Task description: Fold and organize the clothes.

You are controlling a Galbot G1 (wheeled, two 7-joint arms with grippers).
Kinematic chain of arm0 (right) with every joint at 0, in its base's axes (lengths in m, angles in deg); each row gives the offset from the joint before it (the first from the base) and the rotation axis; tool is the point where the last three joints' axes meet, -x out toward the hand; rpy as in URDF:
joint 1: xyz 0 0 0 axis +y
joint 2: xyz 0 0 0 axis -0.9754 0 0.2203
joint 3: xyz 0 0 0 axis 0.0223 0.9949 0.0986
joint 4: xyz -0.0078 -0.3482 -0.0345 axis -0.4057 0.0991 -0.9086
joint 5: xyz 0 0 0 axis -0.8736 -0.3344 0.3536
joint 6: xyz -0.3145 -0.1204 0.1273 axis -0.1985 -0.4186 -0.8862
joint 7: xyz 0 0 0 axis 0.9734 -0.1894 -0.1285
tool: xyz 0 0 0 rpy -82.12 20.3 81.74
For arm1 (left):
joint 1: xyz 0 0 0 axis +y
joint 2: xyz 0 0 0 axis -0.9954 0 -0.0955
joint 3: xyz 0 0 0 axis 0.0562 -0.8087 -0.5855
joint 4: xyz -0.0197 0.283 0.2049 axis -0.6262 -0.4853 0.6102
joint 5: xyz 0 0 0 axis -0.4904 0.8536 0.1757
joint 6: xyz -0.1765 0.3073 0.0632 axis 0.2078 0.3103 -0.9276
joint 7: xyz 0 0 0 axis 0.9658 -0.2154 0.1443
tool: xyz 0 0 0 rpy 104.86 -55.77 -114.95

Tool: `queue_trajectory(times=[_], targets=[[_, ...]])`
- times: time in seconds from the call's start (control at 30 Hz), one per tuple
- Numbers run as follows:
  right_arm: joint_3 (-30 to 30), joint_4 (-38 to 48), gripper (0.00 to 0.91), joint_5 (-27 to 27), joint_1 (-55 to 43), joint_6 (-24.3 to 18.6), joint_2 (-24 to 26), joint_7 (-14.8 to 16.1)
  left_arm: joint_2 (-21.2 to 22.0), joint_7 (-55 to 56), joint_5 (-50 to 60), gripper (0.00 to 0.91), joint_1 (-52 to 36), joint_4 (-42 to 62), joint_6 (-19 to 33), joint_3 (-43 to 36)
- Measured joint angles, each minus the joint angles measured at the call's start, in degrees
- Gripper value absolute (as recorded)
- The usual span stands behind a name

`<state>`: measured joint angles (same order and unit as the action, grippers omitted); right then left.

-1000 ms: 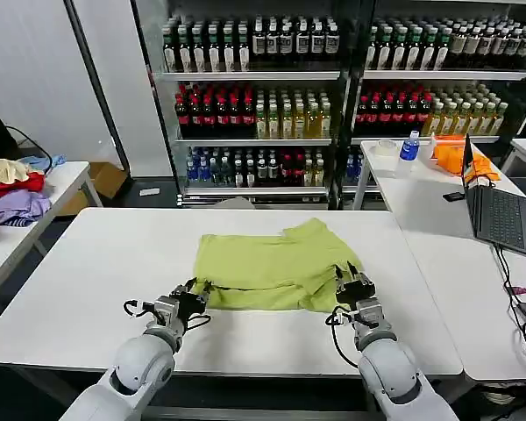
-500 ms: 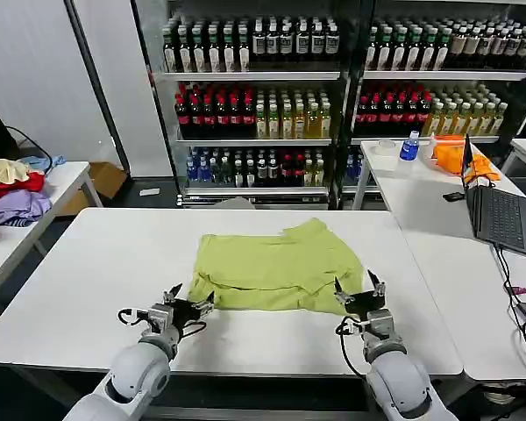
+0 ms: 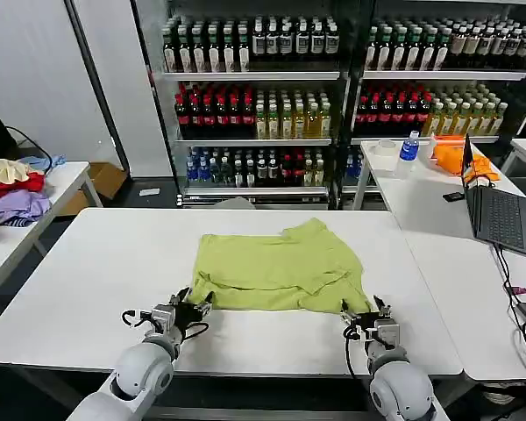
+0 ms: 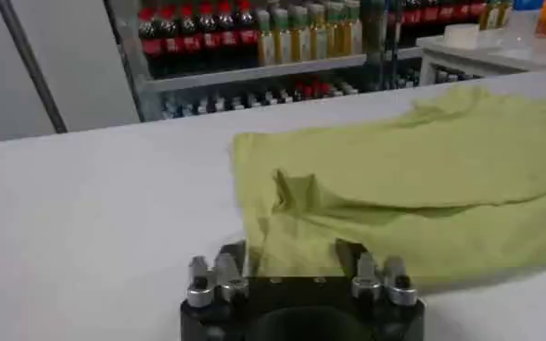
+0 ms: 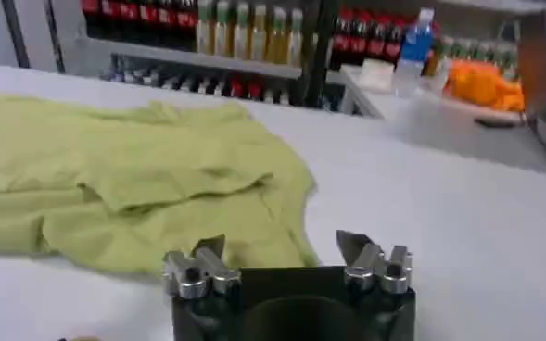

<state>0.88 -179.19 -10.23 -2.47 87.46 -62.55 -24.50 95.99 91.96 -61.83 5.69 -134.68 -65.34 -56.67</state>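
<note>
The shirt [image 3: 276,267] lies partly folded on the white counter [image 3: 88,272], at the centre of the head frame, its near edge doubled over. The left tool [image 3: 191,308] sits at lower left of centre, fingers spread open, right at the shirt's near left corner; in the left wrist view the left tool [image 4: 296,262] has that hem lying between its tips, not pinched. The right tool [image 3: 372,317] is at lower right, open, just off the near right corner; the right wrist view shows the right tool [image 5: 291,252] with the shirt [image 5: 133,176] ending beside one finger.

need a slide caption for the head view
Both open grippers, left and right, sit at the near corners of the folded lime T-shirt.
</note>
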Motion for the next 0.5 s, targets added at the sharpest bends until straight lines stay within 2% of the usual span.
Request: queue_trajectory(times=[0.5], targets=[[-0.8, -1.1, 0.0, 3.0, 1.4, 1.3, 0.7, -0.6, -0.2, -0.7, -0.2, 0.03, 0.5, 0.1, 0.2, 0.1]])
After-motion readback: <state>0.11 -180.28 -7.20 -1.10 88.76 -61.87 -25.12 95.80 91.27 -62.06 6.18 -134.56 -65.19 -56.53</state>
